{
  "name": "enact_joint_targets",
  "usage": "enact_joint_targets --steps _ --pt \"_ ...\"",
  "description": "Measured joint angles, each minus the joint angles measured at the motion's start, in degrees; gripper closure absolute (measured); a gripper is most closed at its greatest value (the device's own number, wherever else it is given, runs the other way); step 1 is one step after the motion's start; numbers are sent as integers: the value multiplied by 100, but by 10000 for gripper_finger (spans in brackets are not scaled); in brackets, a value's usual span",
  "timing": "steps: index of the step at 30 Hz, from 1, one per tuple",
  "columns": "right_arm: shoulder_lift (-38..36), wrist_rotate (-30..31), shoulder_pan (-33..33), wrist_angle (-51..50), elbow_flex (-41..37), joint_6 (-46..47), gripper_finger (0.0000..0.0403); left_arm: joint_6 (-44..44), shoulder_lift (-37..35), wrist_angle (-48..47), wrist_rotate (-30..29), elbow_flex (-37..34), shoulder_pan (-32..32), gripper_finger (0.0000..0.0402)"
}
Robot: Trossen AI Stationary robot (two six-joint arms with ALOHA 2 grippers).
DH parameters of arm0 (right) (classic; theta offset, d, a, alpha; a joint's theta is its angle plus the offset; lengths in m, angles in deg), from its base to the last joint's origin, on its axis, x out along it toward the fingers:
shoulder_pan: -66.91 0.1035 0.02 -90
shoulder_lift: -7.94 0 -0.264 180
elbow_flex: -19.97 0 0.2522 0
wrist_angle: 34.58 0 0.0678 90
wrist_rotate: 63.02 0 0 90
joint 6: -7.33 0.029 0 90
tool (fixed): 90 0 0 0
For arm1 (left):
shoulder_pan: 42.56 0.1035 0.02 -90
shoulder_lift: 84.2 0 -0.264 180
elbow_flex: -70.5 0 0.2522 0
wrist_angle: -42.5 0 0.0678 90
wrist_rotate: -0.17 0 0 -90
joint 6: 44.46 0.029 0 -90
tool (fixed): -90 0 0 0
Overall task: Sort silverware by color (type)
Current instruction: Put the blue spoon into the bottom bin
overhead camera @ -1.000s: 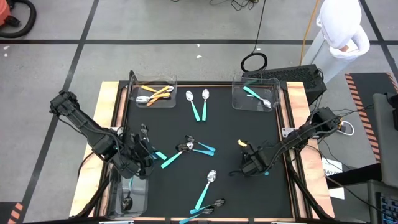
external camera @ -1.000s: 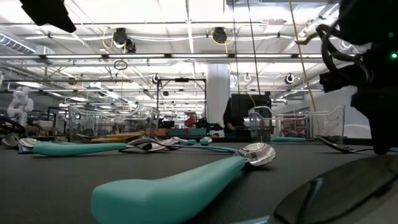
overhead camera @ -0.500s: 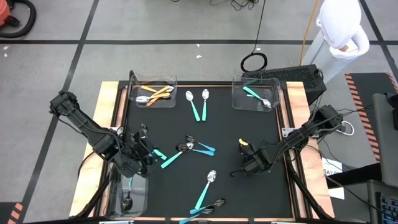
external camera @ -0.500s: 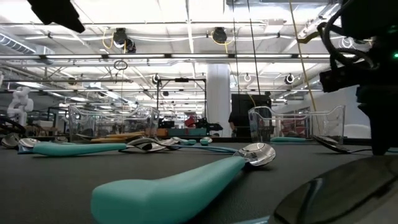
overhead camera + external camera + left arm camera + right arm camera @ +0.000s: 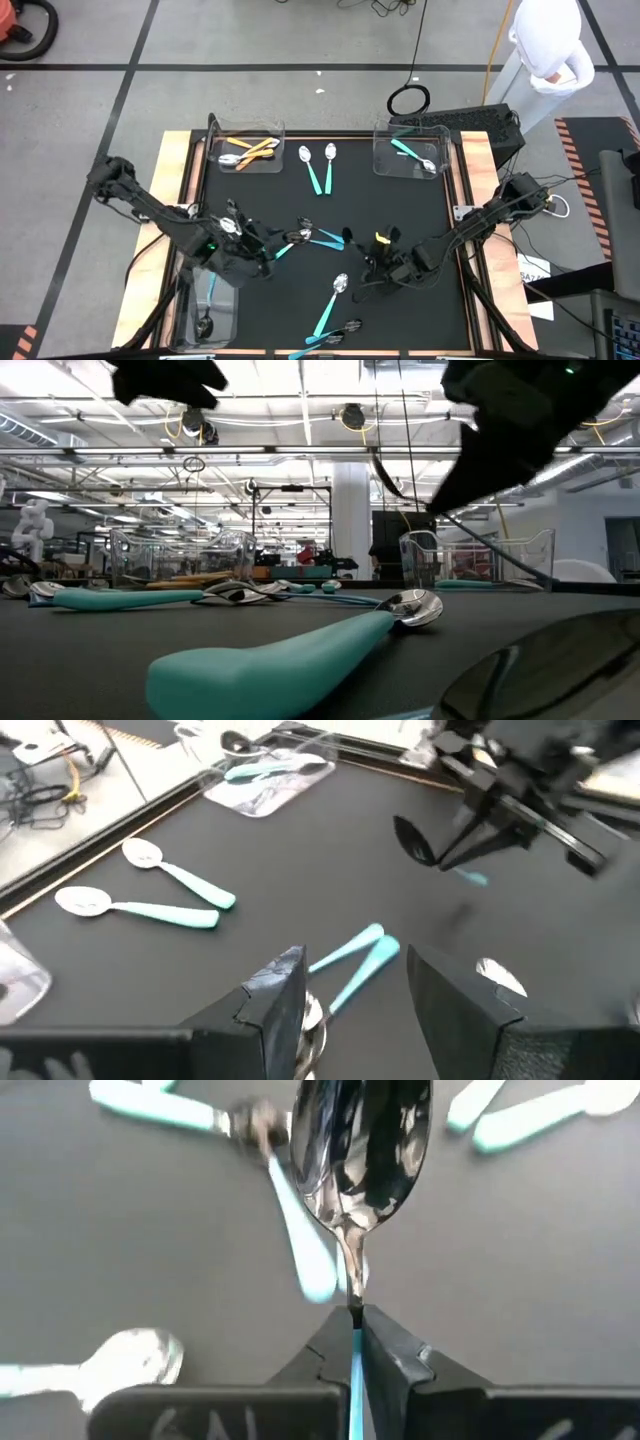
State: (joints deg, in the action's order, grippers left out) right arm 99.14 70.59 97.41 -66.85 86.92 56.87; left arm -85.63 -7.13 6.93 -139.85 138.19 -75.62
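Note:
My right gripper [image 5: 368,256] is shut on a teal-handled spoon with a dark head [image 5: 360,1150], right of the table's middle; the left wrist view shows that head [image 5: 410,838] too. My left gripper [image 5: 265,250] hangs open over a small cluster of teal-handled spoons [image 5: 300,238] left of the middle, two teal handles [image 5: 350,955] just ahead of its fingers. Two silver-headed teal spoons [image 5: 318,165] lie flat near the far edge. More teal spoons [image 5: 330,305] lie flat near the near edge. My right gripper pinches the spoon between its two fingers where the thin neck [image 5: 352,1285] meets the teal handle [image 5: 355,1370]. The spoon lies across the fingers, with its head sticking out to one side. The fingers come from the table's right, slanting down. The spoon is lifted clear of the table.
A clear bin with orange-handled spoons [image 5: 250,150] stands at the far left corner. Another with a teal spoon [image 5: 410,152] stands at the far right. A third with a dark-headed spoon [image 5: 210,310] sits at the near left. A white waste bin [image 5: 548,50] stands beyond the far right corner.
My right gripper has moved toward the table's left and risen, taking the dark-headed spoon off the table. My left gripper has moved toward the table's right, from beside the near-left bin to the middle cluster of teal spoons.

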Motion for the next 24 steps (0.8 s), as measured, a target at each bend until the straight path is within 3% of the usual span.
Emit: enact_joint_targets --steps 5,17,24 --pt "0 555 -6 410 2 -553 397 513 475 1035 16 0 501 223" --pt "-4 1967 -13 487 2 -919 398 3583 1683 4513 815 0 1302 223" --pt "48 2044 -110 612 2 -1057 398 3760 1892 5364 1663 0 1603 223"
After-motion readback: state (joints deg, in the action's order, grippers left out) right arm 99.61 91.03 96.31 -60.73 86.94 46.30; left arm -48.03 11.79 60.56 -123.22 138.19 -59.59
